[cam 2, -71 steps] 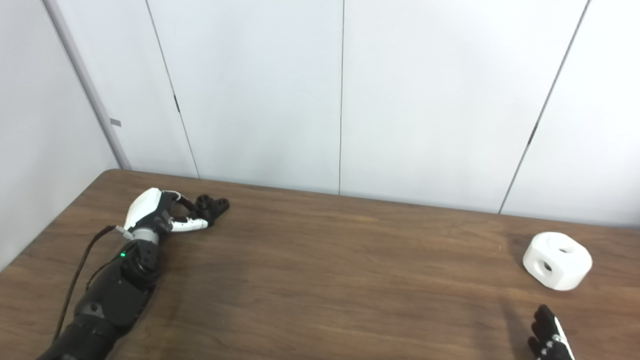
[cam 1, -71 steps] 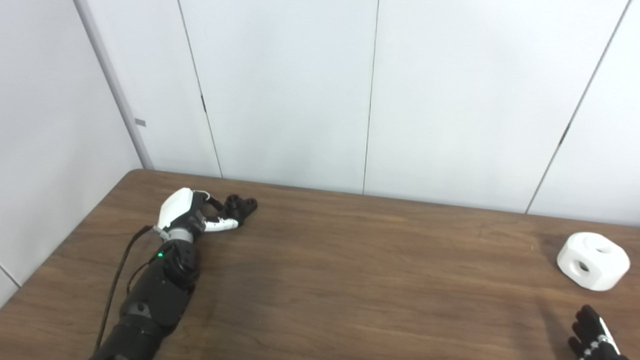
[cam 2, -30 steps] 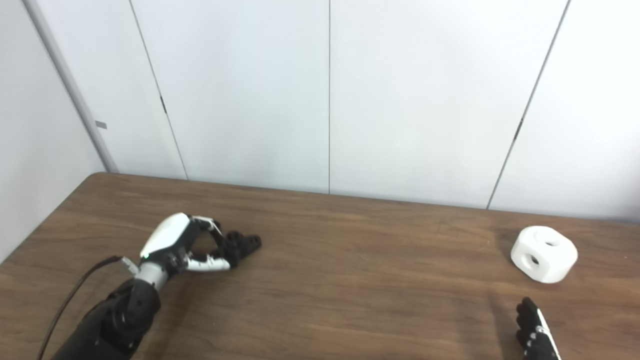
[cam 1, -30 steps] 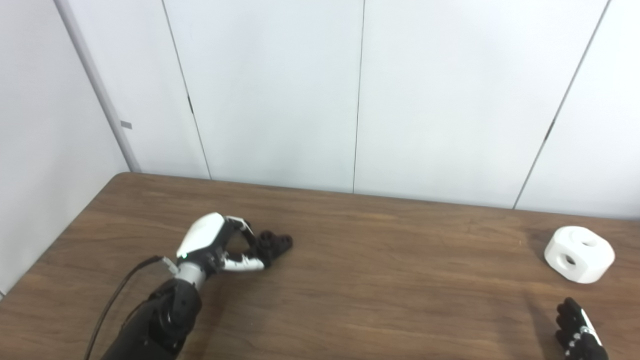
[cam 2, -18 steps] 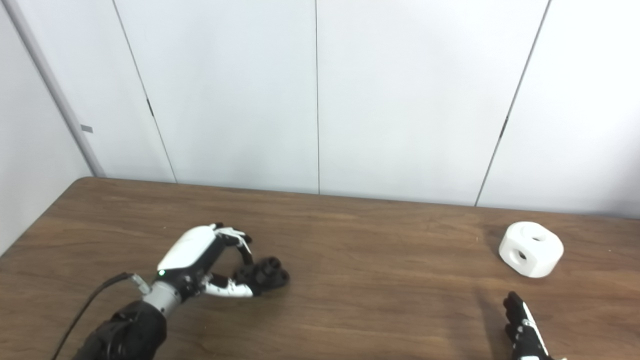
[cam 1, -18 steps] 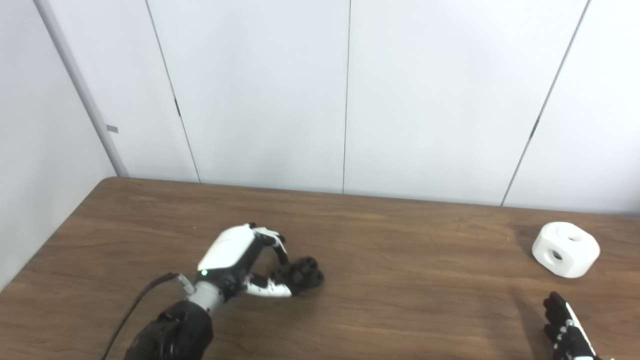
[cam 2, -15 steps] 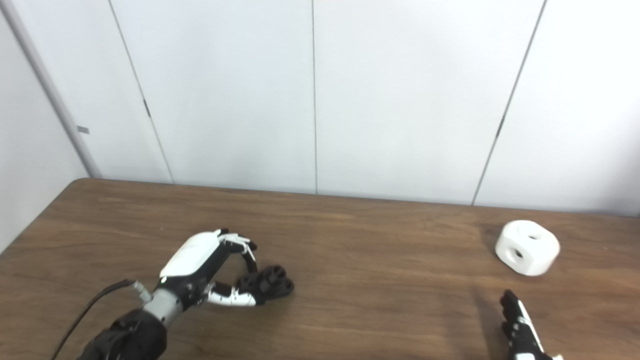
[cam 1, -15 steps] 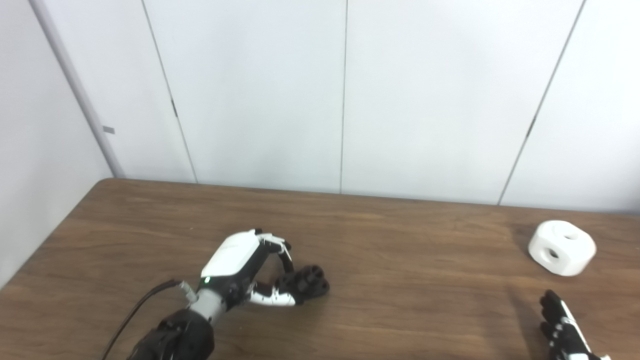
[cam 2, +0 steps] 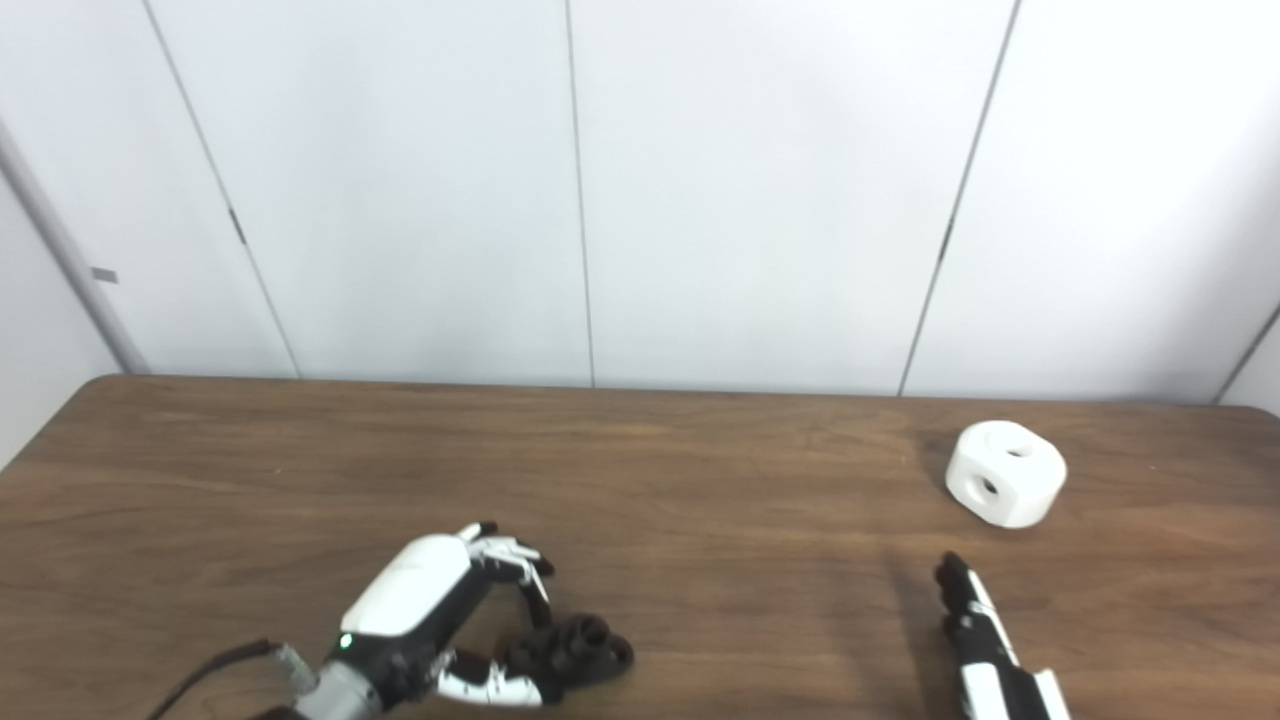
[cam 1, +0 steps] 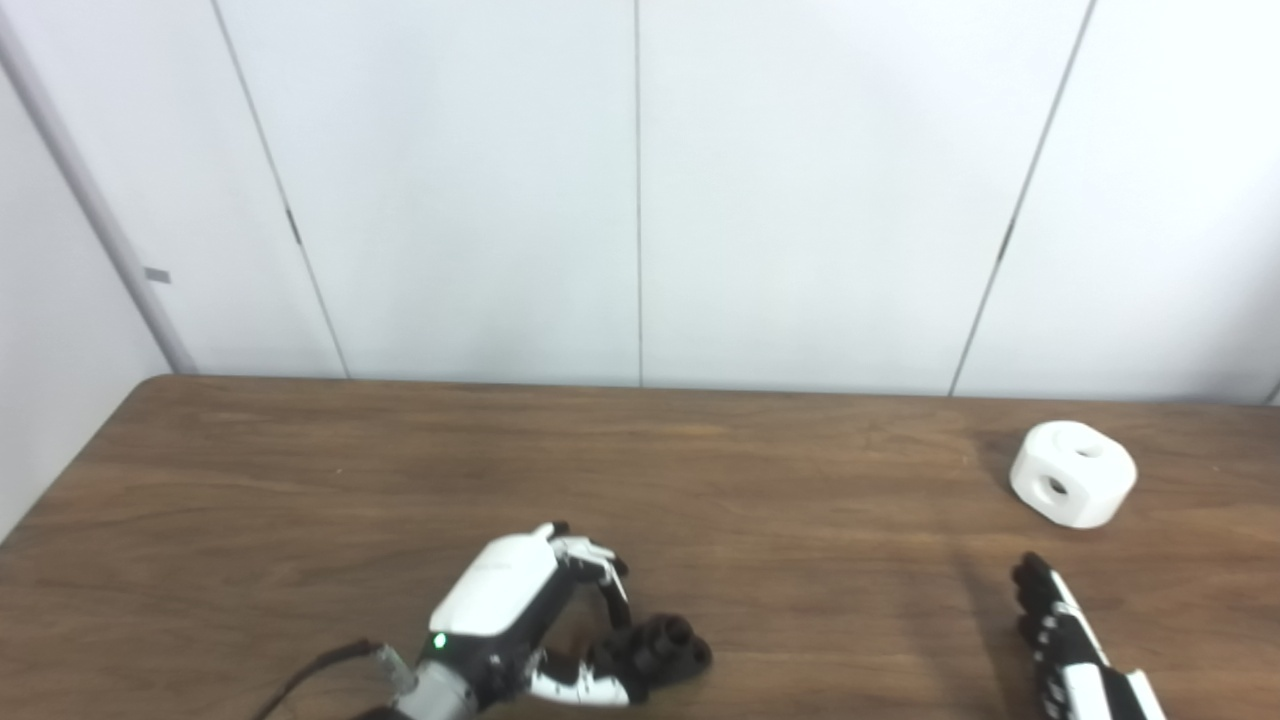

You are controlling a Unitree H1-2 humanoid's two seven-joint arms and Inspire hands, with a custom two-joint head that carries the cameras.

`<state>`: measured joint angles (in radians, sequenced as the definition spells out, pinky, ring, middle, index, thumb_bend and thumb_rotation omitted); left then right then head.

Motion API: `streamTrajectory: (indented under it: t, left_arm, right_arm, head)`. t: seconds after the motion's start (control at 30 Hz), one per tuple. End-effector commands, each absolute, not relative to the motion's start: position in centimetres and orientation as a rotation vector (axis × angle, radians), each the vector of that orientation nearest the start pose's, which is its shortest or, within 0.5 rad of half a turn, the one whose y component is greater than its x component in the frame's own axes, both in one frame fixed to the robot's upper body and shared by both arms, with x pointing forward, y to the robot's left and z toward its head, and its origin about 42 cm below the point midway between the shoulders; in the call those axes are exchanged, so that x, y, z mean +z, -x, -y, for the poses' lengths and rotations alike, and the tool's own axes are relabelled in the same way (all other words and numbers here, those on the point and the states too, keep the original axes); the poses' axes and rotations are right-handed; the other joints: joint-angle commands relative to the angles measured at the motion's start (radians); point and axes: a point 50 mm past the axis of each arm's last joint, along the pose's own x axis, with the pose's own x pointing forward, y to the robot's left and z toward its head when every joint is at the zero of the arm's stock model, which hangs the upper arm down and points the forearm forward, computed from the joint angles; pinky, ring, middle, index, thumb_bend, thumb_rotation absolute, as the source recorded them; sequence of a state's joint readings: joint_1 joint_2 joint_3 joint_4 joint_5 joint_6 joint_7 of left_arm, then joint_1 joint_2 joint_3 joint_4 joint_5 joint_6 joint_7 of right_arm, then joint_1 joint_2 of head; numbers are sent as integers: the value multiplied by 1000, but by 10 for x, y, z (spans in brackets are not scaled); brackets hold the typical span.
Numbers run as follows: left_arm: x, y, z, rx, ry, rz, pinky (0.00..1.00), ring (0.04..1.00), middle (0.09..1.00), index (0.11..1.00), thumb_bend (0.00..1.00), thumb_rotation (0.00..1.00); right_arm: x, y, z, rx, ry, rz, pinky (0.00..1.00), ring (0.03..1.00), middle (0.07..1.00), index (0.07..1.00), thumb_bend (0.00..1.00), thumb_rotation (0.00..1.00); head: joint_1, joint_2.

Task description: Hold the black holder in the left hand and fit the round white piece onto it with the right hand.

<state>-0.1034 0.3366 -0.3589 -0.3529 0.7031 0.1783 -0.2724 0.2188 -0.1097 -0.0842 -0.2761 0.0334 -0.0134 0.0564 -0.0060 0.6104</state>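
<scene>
Our left hand (cam 1: 520,630) grips the black holder (cam 1: 655,650) at bottom centre; our right hand (cam 1: 1060,640), fingers straight and empty, hasn't reached the white piece (cam 1: 1072,472) at right.

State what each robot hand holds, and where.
Left robot hand pinches the black holder at its near end; right robot hand holds nothing.

1. Bright, even light washes the white wall (cam 1: 640,190) across the upper half of the frame.
2. Soft, faint shadows darken the table (cam 1: 300,480) left of the white piece (cam 1: 1072,486) and beside the right hand (cam 1: 1055,640).
3. Slight softness throughout; fine detail of the holder (cam 1: 655,650) at bottom centre is smeared.
</scene>
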Motion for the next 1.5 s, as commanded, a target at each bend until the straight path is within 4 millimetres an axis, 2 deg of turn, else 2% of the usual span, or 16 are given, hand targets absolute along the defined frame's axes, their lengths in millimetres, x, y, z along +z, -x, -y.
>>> streamTrajectory:
  t: [0.0, 0.13, 0.4, 0.63, 0.7, 0.83, 0.9, 0.97, 1.07, 1.17, 1.33, 1.47]
  left_arm:
    - [194, -281, -192, -432, -1042, 300, 957, 853, 770, 485, 521, 50]
    - [184, -274, -188, -458, -1047, 286, 935, 838, 756, 483, 521, 49]
    - [166, -261, -185, -531, -1050, 239, 927, 843, 763, 485, 521, 49]
    - [157, -255, -180, -556, -1059, 240, 927, 845, 769, 486, 521, 50]
    - [156, -254, -178, -554, -1056, 243, 932, 849, 771, 486, 520, 49]
    - [154, -254, -177, -543, -1055, 248, 935, 850, 771, 486, 520, 50]
    - [153, -254, -177, -543, -1060, 247, 940, 855, 774, 486, 520, 49]
    - [153, -255, -178, -541, -1055, 247, 942, 856, 774, 486, 520, 49]
    - [153, -256, -179, -538, -1050, 246, 942, 855, 774, 486, 520, 49]
    - [153, -256, -180, -535, -1052, 250, 935, 852, 771, 486, 520, 49]
    - [155, -257, -183, -544, -1050, 242, 937, 853, 772, 486, 520, 49]
    - [158, -256, -186, -547, -1048, 241, 931, 851, 771, 486, 520, 49]
  right_arm:
    - [129, -198, 264, -73, 80, 92, 1000, 993, 967, 963, 585, 1000]
    - [135, -199, 261, -71, 90, 101, 1000, 985, 965, 959, 589, 1000]
    - [141, -201, 259, -82, 90, 102, 1000, 979, 961, 954, 612, 1000]
    - [146, -203, 261, -87, 63, 127, 1000, 983, 970, 958, 571, 999]
    - [147, -204, 262, -98, 71, 139, 1000, 974, 964, 950, 542, 973]
    - [150, -206, 265, -128, 94, 152, 1000, 956, 950, 931, 558, 818]
    - [154, -208, 268, -151, 98, 154, 983, 954, 950, 925, 598, 695]
    - [159, -211, 270, -198, 140, 168, 917, 932, 930, 895, 611, 564]
    - [168, -218, 275, -265, 211, 191, 823, 889, 895, 848, 651, 448]
    - [177, -224, 279, -320, 256, 208, 851, 892, 885, 824, 692, 369]
    - [198, -241, 289, -415, 344, 205, 923, 912, 875, 802, 752, 336]
    - [211, -252, 296, -471, 374, 196, 942, 916, 870, 785, 805, 317]
  head:
    - [-9, 9]
    - [-28, 35]
    - [-35, 51]
    - [-35, 61]
    - [-37, 61]
    - [-44, 63]
    - [-49, 63]
    - [-49, 63]
    - [-84, 65]
    - [-100, 65]
    - [-156, 67]
    - [-201, 71]
